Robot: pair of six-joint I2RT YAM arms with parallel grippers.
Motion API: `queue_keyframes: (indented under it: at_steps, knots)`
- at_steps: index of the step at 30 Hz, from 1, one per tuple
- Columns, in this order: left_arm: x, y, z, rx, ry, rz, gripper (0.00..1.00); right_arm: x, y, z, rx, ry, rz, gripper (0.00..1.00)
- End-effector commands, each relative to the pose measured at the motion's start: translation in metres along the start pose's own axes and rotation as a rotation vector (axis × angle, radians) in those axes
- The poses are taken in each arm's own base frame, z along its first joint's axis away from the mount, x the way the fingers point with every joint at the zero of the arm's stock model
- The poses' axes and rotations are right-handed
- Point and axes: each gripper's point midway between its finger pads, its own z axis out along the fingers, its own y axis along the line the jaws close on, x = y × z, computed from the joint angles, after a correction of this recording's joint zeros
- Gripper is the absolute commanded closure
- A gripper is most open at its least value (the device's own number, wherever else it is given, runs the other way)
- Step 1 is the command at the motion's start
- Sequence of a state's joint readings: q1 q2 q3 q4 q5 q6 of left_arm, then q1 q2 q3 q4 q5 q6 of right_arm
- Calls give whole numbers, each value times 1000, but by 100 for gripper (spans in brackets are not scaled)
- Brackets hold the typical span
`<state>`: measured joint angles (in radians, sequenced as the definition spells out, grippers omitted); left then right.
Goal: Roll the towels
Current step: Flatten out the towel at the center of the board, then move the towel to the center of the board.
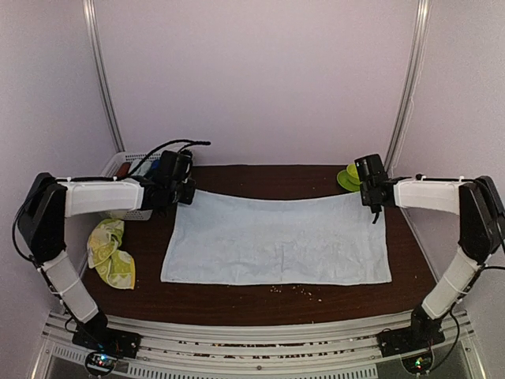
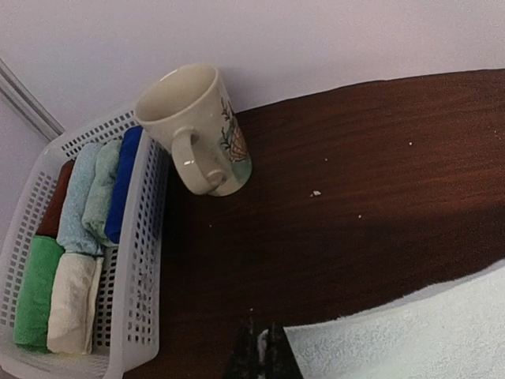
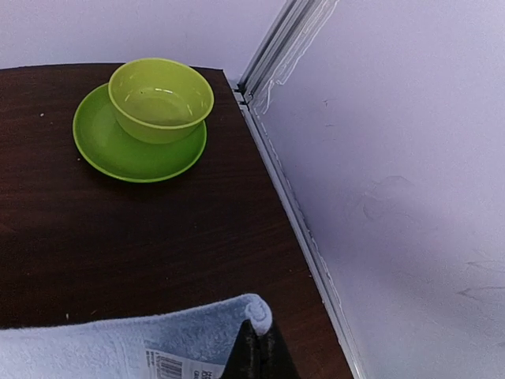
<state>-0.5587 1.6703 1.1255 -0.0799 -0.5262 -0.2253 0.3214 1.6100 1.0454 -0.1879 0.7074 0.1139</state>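
The pale blue towel (image 1: 276,241) is stretched out over the middle of the counter, its far edge held up in the air, its long side along the near edge. Both arms reach to its far edge, so I judge we are still spreading it out, with the two far corners already held.

The right gripper (image 3: 257,354) is closed on the far right corner. The hem curls up over its fingertips, and a printed label (image 3: 170,365) shows on the turned-up underside. The left gripper (image 2: 256,355) sits at the far left corner with its fingers closed on the cloth's edge.

Next I would want both corners lowered together and let go, so the towel lies flat before the first turn. The yellow-green towel (image 1: 110,254) lies crumpled by the left edge, not yet rolled.

Both wrist views cut the fingers off at the bottom of the frame — only the tips show, at the towel's corners. From above, the wrists cover both corners.
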Motion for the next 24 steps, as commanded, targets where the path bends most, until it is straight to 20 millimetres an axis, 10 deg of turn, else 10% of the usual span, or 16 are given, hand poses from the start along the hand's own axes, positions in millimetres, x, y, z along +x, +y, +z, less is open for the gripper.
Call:
queue_keyframes:
  at_steps: [1,12,24]
  knots:
    - [-58,-2,21,-35,-159,-40,100,-36,4,22,8,-86,92,100]
    - [-73,4,32,-76,-246,13,100,-68,16,18,-138,-150,170,100]
    - [-26,6,-8,85,-301,-13,100,1,-6,-21,-237,-119,240,100]
